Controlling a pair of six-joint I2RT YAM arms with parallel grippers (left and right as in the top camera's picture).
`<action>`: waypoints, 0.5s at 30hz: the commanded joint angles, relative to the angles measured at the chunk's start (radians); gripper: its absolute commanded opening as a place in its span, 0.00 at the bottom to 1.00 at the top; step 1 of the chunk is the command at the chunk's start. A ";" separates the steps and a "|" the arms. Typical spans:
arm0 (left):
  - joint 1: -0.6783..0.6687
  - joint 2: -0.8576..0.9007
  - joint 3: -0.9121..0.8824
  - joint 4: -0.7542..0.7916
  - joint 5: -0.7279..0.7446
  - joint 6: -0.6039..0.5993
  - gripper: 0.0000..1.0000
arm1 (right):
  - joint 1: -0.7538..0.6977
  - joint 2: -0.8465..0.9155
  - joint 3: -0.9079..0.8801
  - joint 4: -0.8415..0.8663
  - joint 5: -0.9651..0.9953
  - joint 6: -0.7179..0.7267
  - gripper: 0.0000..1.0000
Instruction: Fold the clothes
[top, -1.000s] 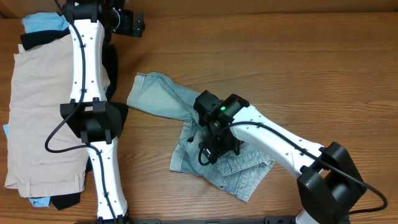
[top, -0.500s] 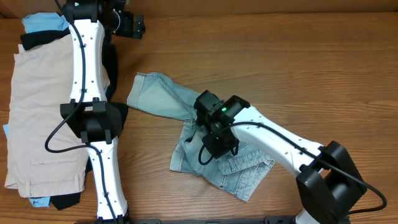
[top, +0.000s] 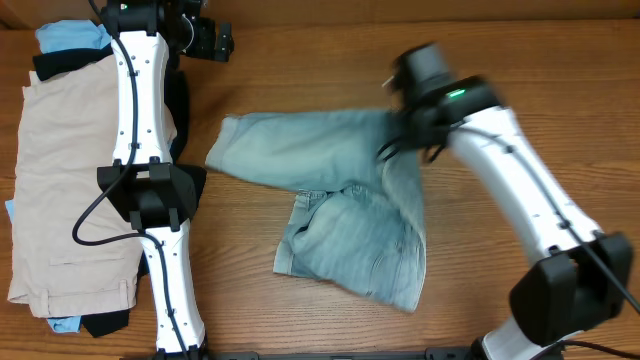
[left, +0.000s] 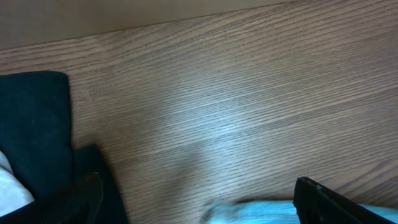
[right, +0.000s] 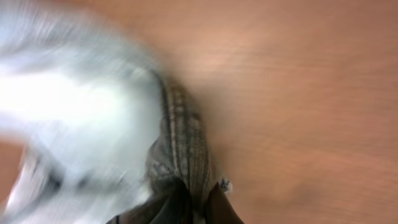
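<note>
Pale blue denim shorts (top: 330, 200) lie spread across the middle of the wooden table. One edge is lifted toward the upper right. My right gripper (top: 392, 135) is shut on that raised edge, well above the table. In the right wrist view the bunched denim (right: 180, 130) runs down between the closed fingertips of the right gripper (right: 198, 202), and the rest is blurred. My left gripper (top: 215, 42) rests at the far back left, away from the shorts. In its wrist view the left gripper (left: 199, 205) stands open with nothing between its fingers.
A stack of clothes lies at the left edge: a beige garment (top: 70, 180) on top, with black (top: 60, 62) and sky-blue (top: 70, 38) pieces showing beneath. The left arm (top: 140, 150) lies alongside the stack. Black cloth (left: 31, 118) and sky-blue cloth (left: 261, 211) show in the left wrist view.
My right gripper shut on the shorts, then swung up and to the back right, pulling the crumpled denim out wide. The left arm has not moved.
</note>
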 joint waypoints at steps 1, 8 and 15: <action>-0.019 -0.004 0.025 0.008 0.015 -0.003 1.00 | -0.157 -0.015 0.025 0.108 0.048 -0.033 0.04; -0.049 -0.004 0.022 0.017 0.015 -0.002 1.00 | -0.387 0.106 0.024 0.394 -0.069 -0.101 0.07; -0.096 -0.003 0.008 0.040 0.011 0.032 1.00 | -0.489 0.192 0.024 0.511 -0.132 -0.093 1.00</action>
